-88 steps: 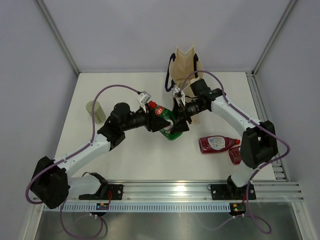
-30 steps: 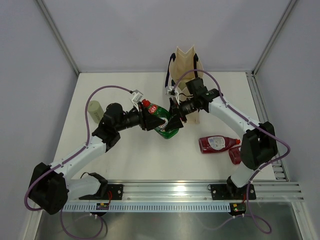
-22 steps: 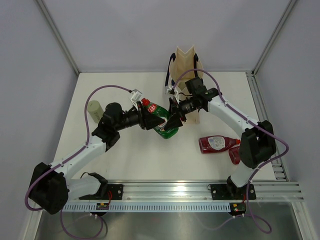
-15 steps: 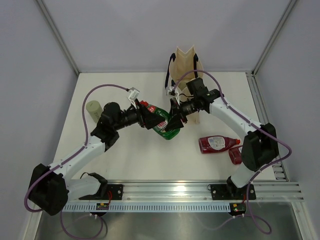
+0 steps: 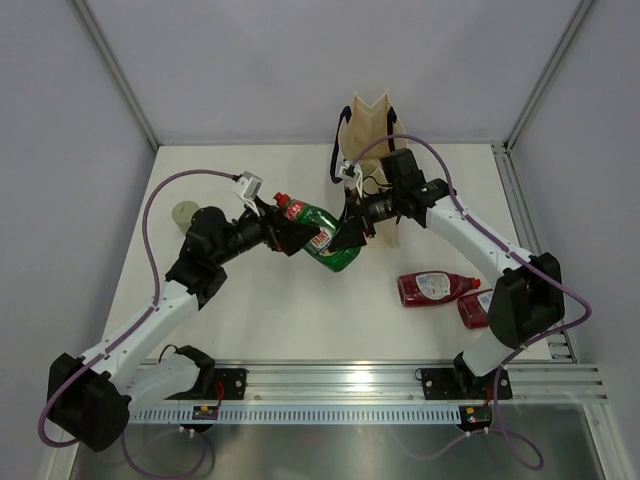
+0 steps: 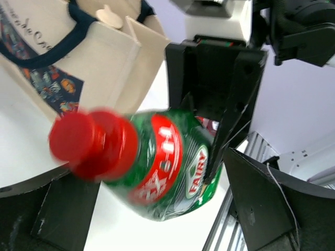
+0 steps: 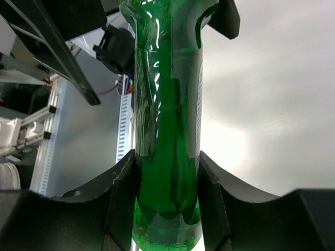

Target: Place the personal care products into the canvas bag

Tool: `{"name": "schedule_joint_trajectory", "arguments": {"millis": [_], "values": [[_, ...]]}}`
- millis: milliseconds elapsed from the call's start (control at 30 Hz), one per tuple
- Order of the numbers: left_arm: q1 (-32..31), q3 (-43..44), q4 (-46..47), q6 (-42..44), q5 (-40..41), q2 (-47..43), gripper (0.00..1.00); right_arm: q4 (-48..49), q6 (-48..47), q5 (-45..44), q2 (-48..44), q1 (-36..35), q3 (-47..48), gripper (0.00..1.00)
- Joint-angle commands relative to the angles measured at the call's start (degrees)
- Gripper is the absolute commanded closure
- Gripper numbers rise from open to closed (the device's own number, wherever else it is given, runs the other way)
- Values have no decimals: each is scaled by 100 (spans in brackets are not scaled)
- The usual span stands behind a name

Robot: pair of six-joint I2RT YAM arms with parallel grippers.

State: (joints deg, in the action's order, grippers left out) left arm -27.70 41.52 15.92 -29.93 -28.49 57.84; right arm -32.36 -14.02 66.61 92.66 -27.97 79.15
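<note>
Since the right gripper [image 5: 347,238] has its jaws pinched on the lower body of the green bottle [image 5: 320,225], both fingers [image 7: 123,193] flat against its sides, we treat that as the carrying grip. Jaws of the left gripper [image 5: 295,238] stand wide either side of the red cap [image 6: 86,144] end; no clamp evident. That bottle hangs in the air between both sets of jaws, with the canvas bag [image 5: 368,125] just behind the right ones. We judge it glossy, thin-walled and slippery, likely base-heavy: hold across the waisted body, moderate squeeze, never the cap.
</note>
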Motion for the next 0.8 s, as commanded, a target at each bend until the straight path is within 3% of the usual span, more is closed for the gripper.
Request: {"name": "schedule_joint_trajectory", "arguments": {"millis": [0, 367, 567, 767], "values": [[81, 313, -194, 242, 440, -168, 1, 1134, 1066, 757, -336, 98, 267, 100], [169, 1350, -1232, 593, 1152, -98, 1, 2874, 3228, 837, -354, 528, 397, 100], [186, 1403, -1372, 822, 1732, -326, 1, 3034, 3835, 450, -91, 1196, 1328, 100], [257, 1245, -1583, 963, 2031, -712, 1, 2641, 3715, -523, 401, 1828, 2164, 100]]}}
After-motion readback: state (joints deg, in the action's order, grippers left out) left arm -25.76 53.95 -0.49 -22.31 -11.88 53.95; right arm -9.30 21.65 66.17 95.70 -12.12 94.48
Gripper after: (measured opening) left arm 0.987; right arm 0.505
